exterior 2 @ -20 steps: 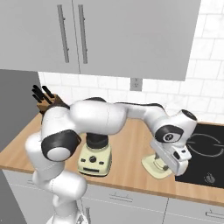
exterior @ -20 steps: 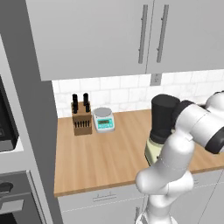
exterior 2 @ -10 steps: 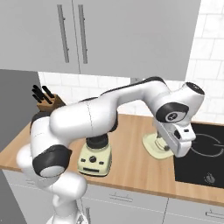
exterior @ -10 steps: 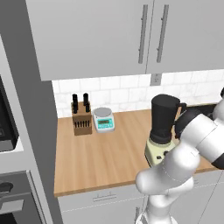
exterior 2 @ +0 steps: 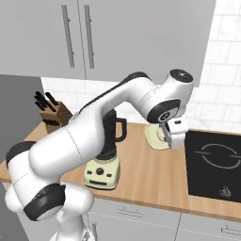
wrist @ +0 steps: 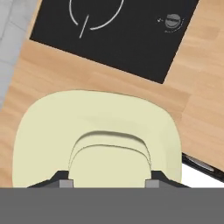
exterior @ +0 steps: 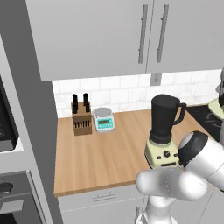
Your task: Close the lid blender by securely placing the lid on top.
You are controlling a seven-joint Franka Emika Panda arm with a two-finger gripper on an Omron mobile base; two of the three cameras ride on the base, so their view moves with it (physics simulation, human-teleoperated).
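Observation:
The blender (exterior: 164,131) stands near the counter's front edge, its dark jar (exterior 2: 112,134) uncovered on a cream base (exterior 2: 101,172). The cream lid (wrist: 96,131) hangs over the wooden counter, to the right of the blender and next to the cooktop. My gripper (wrist: 109,181) is shut on the lid's raised knob, with one dark fingertip on each side of it. In the right base view the lid (exterior 2: 155,137) sits under the gripper (exterior 2: 165,136) at about the height of the jar's middle. The lid (exterior: 216,107) also peeks in at the right edge of the left base view.
A black cooktop (exterior 2: 214,172) lies at the right end of the counter. A knife block (exterior: 81,120) and a teal-and-white scale (exterior: 104,119) stand at the back left by the tiled wall. Wall cabinets (exterior: 131,35) hang above.
The arm has risen and swung left, carrying the lid up off the counter and closer to the blender. The blender has stayed put.

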